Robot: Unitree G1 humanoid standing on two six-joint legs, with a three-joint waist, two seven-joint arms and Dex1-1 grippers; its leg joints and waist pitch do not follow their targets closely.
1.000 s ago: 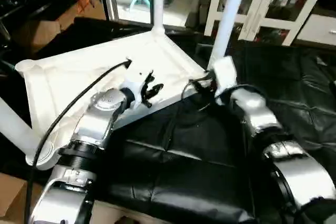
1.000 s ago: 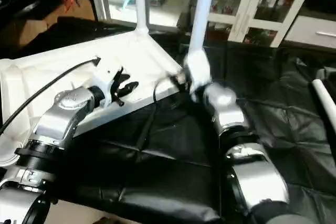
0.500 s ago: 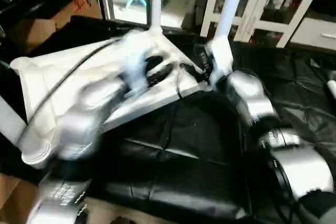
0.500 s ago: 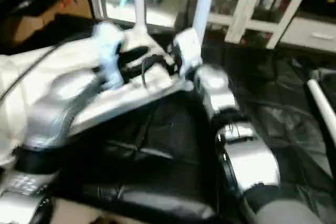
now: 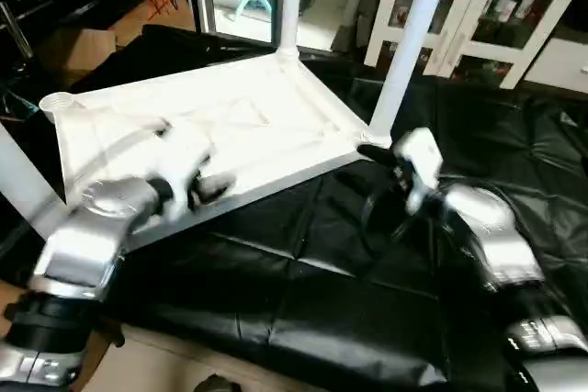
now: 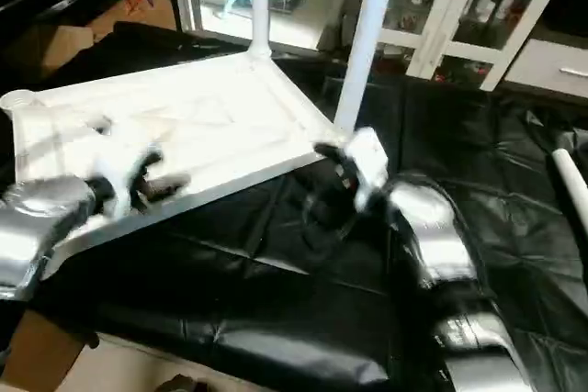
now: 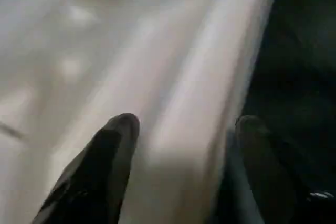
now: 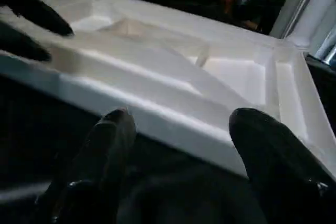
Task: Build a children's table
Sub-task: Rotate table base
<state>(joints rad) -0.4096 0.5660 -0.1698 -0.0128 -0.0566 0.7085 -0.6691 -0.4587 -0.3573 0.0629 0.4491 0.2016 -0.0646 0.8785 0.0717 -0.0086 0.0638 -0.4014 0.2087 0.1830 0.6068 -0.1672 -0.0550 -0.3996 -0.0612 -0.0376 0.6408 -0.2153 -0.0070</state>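
The children's table lies upside down: its white tabletop (image 5: 230,126) shows the ribbed underside. One leg (image 5: 290,2) stands upright in the far corner and another leg (image 5: 412,39) in the right corner. A third leg (image 5: 20,192) rises at the near left, and the far-left socket (image 5: 57,101) is empty. My left gripper (image 5: 209,188) hovers at the tabletop's near rim (image 7: 178,93), open, one finger on each side of it. My right gripper (image 5: 372,153) is open just short of the right corner, nothing between its fingers (image 8: 113,135).
A black padded mat (image 5: 349,291) covers the surface under and in front of the tabletop. A loose white leg (image 6: 571,181) lies at the right edge. White glass-door cabinets (image 5: 514,6) stand behind, and a cardboard box (image 5: 69,48) at the far left.
My left gripper has swung back left along the near rim and opened wider. My right gripper has pulled back from the base of the right-corner leg. The camera has shifted.
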